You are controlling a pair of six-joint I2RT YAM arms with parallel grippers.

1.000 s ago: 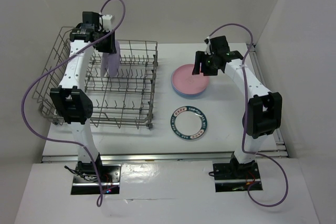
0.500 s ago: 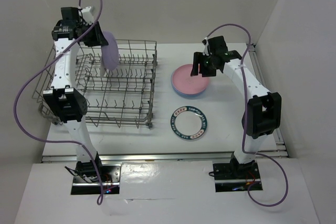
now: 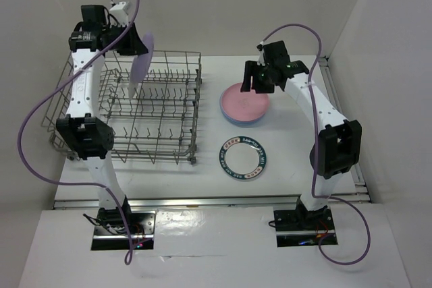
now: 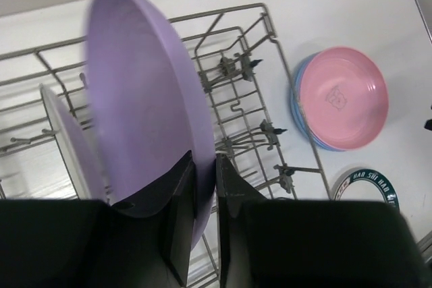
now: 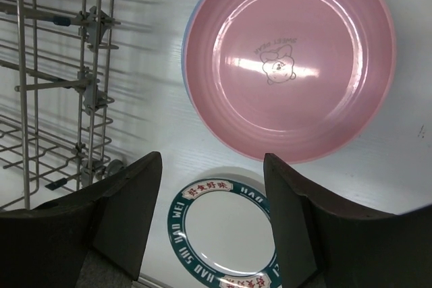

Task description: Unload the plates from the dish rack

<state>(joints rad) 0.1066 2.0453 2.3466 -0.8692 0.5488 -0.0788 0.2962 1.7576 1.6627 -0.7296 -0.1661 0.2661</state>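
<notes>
While the left gripper point(image 4: 202, 190) clamps it, lavender plate point(image 4: 142, 92): rim pinched between both fingers, held on edge over the dish rack point(image 3: 162, 106).
White plate point(image 4: 67, 139): standing in the rack, just beside the held plate.
Right gripper point(image 5: 210, 160): fingers spread, nothing between them.
Pink plate point(image 5: 290, 59): flat on the table ahead of the right fingertips, stacked on a blue plate point(image 4: 295, 99); cartoon print, caption unreadable.
Teal-rimmed plate point(image 5: 223, 227): below the right gripper; rim reads "HAO SHI".

White arms point(image 3: 84, 92), purple cables point(image 3: 290, 25), black left claw point(image 4: 206, 166) and right claw point(image 5: 210, 160).
</notes>
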